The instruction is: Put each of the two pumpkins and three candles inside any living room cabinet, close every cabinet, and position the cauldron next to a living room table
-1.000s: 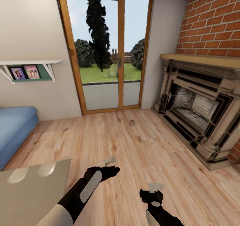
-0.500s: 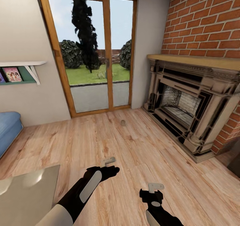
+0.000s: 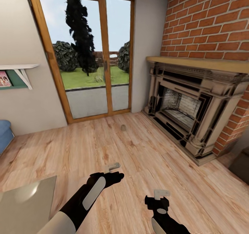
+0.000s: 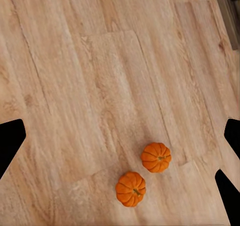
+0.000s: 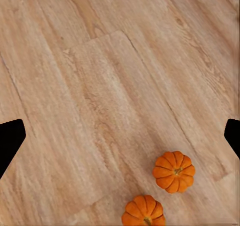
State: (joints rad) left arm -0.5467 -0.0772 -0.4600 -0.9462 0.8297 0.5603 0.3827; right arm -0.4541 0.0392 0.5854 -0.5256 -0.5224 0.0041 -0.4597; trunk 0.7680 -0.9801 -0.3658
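Two pumpkins [image 4: 156, 157] [image 4: 131, 189] on bare floor [image 4: 100, 85]

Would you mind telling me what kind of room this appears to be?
Most likely a living room: a fireplace in a brick wall, glass patio doors to a garden, and wood flooring.

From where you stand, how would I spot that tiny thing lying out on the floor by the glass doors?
Start at the brick fireplace and look left to the tall wood-framed glass doors. On the bare plank floor in front of them sits a small stubby object, pale grey-beige, alone, with nothing else near it.
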